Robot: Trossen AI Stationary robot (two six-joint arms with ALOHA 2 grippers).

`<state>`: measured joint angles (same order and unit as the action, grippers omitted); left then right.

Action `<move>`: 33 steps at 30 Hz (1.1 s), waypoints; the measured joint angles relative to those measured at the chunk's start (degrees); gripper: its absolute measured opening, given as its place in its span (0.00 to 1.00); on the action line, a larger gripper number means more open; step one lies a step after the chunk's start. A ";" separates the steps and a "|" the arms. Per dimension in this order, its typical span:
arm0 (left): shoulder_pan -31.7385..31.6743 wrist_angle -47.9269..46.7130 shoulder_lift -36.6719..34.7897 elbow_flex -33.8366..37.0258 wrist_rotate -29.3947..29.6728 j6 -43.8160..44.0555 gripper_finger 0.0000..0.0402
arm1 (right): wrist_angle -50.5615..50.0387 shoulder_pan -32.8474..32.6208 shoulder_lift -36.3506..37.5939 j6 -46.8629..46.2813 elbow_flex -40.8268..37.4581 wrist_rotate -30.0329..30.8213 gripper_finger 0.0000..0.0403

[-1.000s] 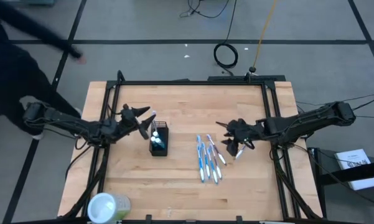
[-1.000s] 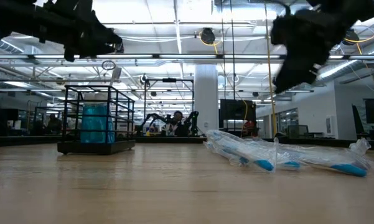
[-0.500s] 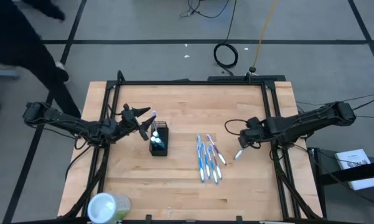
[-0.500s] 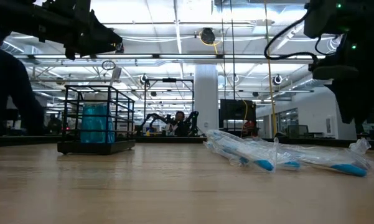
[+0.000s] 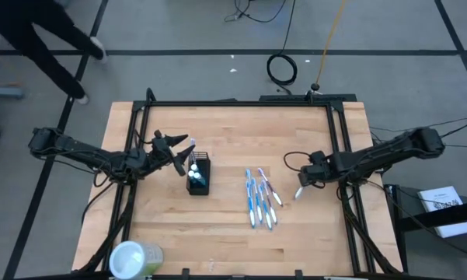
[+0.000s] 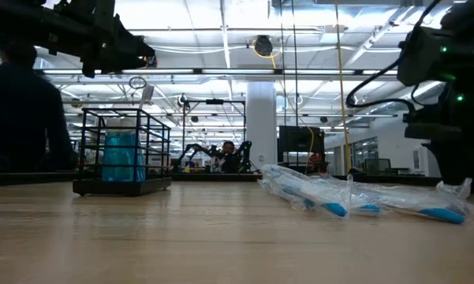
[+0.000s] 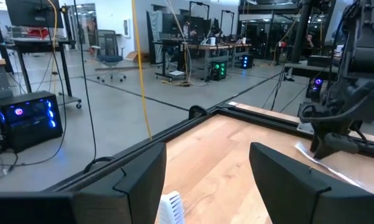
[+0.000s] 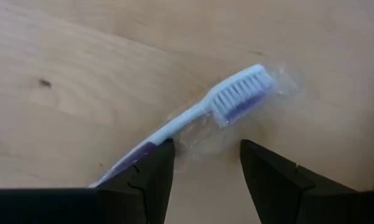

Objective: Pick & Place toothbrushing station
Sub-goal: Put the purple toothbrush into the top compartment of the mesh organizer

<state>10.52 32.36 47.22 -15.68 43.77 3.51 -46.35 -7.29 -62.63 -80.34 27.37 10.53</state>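
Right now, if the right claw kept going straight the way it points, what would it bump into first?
Probably the wrapped toothbrush lying on the table. The open right claw points down at it, one finger over its handle; the gap left is hard to judge.

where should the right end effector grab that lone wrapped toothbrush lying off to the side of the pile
Grip the toothbrush on its slim neck just behind the bristle head, coming straight down from above. It lies flat on the table in a loose clear wrapper, apart from the other toothbrushes, so only a top approach fits. The right end effector, open, does not yet straddle the handle; the fingers should close across its narrow width.
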 joint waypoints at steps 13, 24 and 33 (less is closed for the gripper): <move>0.00 0.37 0.00 0.00 -0.05 0.26 0.60 | 10.09 6.62 0.02 8.43 -2.66 7.42 0.45; 0.00 0.39 0.02 0.00 -0.22 0.41 0.60 | 38.33 11.90 -0.11 33.59 -2.90 8.46 0.45; 0.00 0.41 0.02 0.00 -0.22 0.30 0.60 | 31.91 15.27 -0.11 39.05 -0.24 7.14 0.45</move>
<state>10.52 32.77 47.24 -15.68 43.55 3.80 -14.44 7.98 -62.74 -41.29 27.13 17.67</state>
